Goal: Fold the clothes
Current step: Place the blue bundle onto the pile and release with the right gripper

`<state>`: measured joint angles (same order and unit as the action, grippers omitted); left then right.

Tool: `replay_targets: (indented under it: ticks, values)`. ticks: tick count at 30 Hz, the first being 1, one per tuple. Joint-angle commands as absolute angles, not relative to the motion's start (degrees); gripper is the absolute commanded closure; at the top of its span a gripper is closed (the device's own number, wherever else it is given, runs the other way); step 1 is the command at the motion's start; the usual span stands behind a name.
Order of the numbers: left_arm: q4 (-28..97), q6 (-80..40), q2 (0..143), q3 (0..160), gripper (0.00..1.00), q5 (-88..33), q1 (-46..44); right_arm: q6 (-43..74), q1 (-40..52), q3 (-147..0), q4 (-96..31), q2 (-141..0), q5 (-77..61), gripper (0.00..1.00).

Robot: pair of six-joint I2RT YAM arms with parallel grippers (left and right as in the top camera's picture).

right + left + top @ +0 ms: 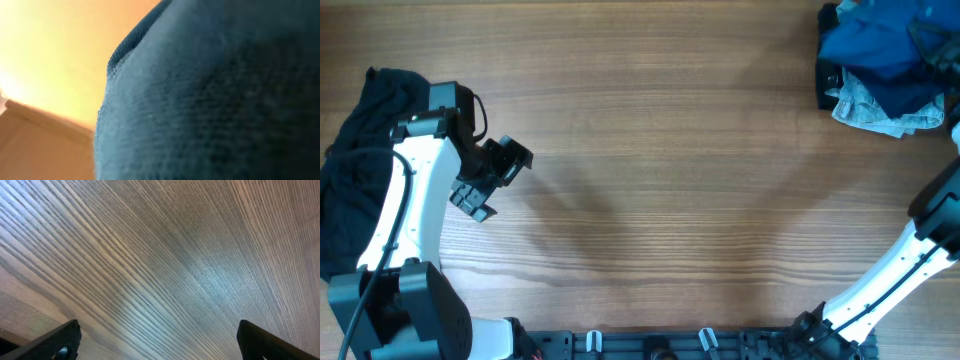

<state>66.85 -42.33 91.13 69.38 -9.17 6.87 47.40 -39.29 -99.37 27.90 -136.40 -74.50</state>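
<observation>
A black garment [350, 165] lies bunched at the table's left edge, partly under my left arm. My left gripper [498, 182] hovers just right of it over bare wood, open. In the left wrist view my left gripper [157, 335] has nothing between its wide-spread fingertips [65, 337]. Teal-blue shirt cloth [210, 100] fills the right wrist view, with a ribbed hem at the upper left. It hides my right gripper's fingers, which are shut on the cloth. The right arm [920, 240] runs off the right edge of the overhead view.
A heap of blue and pale-denim cloth [880, 60] sits at the far right corner of the wooden table [670, 180]. The arm bases and a black rail [650, 345] line the near edge.
</observation>
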Motion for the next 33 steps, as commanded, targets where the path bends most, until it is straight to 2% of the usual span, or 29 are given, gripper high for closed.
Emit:
replay_targets:
  ticks: [1,4,6,8,10,11,12,17,26,30,32,33]
  values:
    - [66.92,-42.87,90.96,69.65,0.0,-10.02,6.87,41.21,-44.01,-100.71,23.59,-137.91,-73.3,0.95]
    - [66.89,-42.89,90.96,69.65,0.0,-10.02,6.87,40.45,-47.37,-100.71,21.34,-137.91,-73.34,0.9]
    - [66.87,-42.89,90.96,69.65,0.0,-10.02,6.87,40.42,-48.66,-100.71,21.08,-137.91,-73.71,0.75]
    - [66.92,-42.89,90.96,69.65,0.0,-10.04,6.87,40.42,-49.6,-100.71,21.12,-137.91,-73.32,0.71]
    - [66.92,-42.89,90.96,69.65,0.0,-10.07,6.87,40.49,-49.74,-100.71,21.12,-137.91,-73.32,0.33]
    - [66.92,-42.89,90.96,69.65,0.0,-10.09,6.87,40.8,-49.69,-100.71,21.12,-137.91,-73.38,0.21]
    - [66.92,-42.89,90.96,69.65,0.0,-10.09,6.87,41.15,-49.69,-100.71,21.15,-137.91,-73.52,0.01]
    - [66.92,-42.89,90.96,69.65,0.0,-10.9,6.87,45.28,-50.37,-101.73,21.82,-135.83,-74.91,0.01]
    - [66.65,-42.89,90.96,69.65,0.0,-10.9,6.87,46.63,-54.63,-102.06,17.93,-116.75,-72.25,0.01]
    - [66.7,-42.87,90.96,69.65,0.0,-10.9,6.87,45.65,-54.63,-102.06,9.47,-111.24,-67.9,0.01]
    - [66.54,-42.89,90.96,69.65,0.0,-10.9,6.87,36.58,-53.08,-102.06,-2.13,-109.4,-62.33,0.01]
    - [66.26,-42.89,90.96,69.65,0.0,-10.9,6.87,28.12,-50.74,-102.1,-13.08,-107.63,-52.34,0.02]
